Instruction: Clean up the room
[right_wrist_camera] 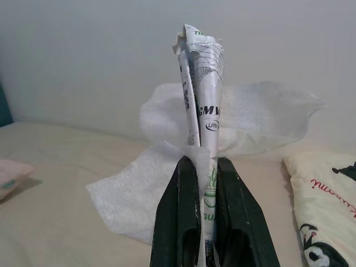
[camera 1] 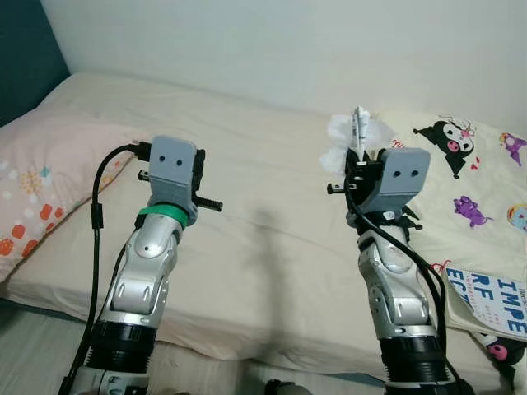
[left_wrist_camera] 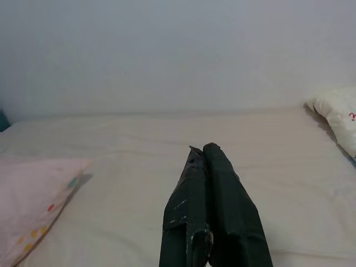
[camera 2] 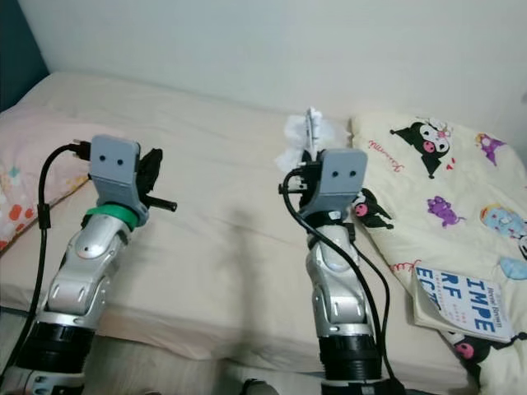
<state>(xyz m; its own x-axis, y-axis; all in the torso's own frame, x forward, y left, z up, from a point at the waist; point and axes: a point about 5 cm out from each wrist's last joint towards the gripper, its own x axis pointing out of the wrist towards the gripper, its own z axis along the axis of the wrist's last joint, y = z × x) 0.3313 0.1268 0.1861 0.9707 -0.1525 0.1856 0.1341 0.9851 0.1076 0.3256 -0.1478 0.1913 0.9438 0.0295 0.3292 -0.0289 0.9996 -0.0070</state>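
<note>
Both fingers (right_wrist_camera: 183,222) pinch wrapper (right_wrist_camera: 203,105) and tissue (right_wrist_camera: 139,194); book (camera 1: 486,300) nearby.

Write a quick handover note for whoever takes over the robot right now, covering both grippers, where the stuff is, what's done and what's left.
Right gripper: shut on a crumpled printed wrapper together with a white tissue, held up above the bed.
Left gripper: shut, holding nothing, raised over the bed near the pink pillow.
Done: the trash is picked up off the bed.
Left: no bin is in view, so carry the trash off to one. A book lies on the cartoon-print blanket at the right edge of the bed; it may need tidying too.
</note>
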